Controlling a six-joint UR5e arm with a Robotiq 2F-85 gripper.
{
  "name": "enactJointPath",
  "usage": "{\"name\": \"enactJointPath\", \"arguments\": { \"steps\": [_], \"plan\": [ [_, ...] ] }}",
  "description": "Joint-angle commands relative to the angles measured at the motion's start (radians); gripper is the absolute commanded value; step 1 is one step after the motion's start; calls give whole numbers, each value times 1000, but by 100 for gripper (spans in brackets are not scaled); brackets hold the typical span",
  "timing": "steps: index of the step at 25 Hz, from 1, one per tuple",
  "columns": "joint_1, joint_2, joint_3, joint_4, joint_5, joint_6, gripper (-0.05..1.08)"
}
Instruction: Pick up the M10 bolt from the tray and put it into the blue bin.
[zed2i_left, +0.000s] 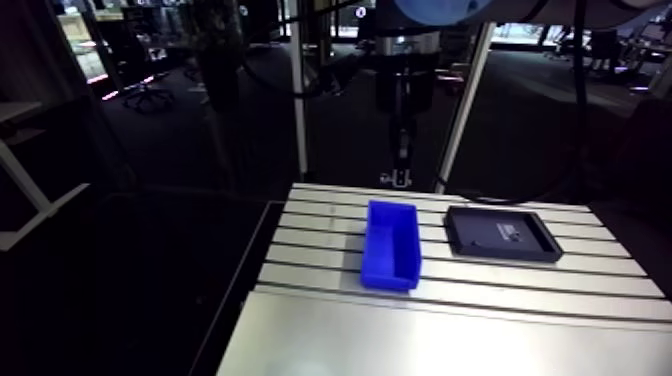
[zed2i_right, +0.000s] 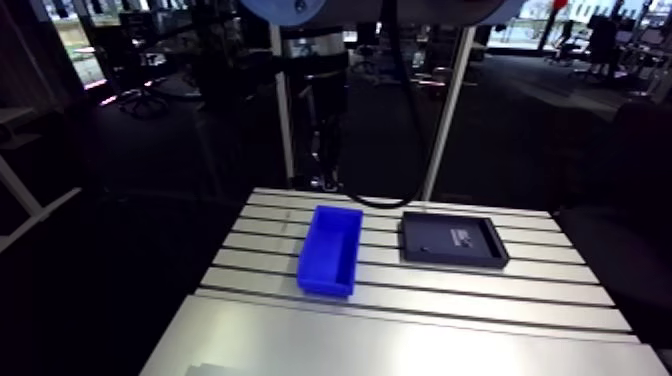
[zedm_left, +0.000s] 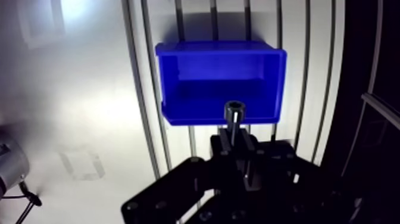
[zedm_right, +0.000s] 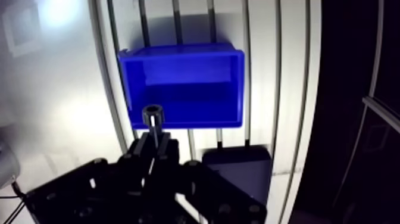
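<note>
Gripper (zedm_left: 234, 138) clamps the M10 bolt (zedm_left: 234, 111) by its shank, socket head poised over the blue bin's (zedm_left: 214, 47) near wall: stiff, smooth steel, probably slippery, so shank-gripping suits.

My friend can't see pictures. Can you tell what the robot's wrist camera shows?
The claw holds a dark bolt pinched between its two fingers, with the bolt's head sticking out past them. Below, just ahead of the bolt, an open blue bin sits on the slotted metal table, and it looks empty.
</note>
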Motion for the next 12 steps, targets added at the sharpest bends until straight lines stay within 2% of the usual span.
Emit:
{"name": "enactJointPath", "arguments": {
  "steps": [1,10,11,12],
  "plan": [
    [18,21,50,-85,18,-22,106],
    [-39,58,53,-112,16,-31,106],
    [-43,62,55,-112,19,-33,106],
    [-50,65,58,-112,30,-33,106]
  ]
}}
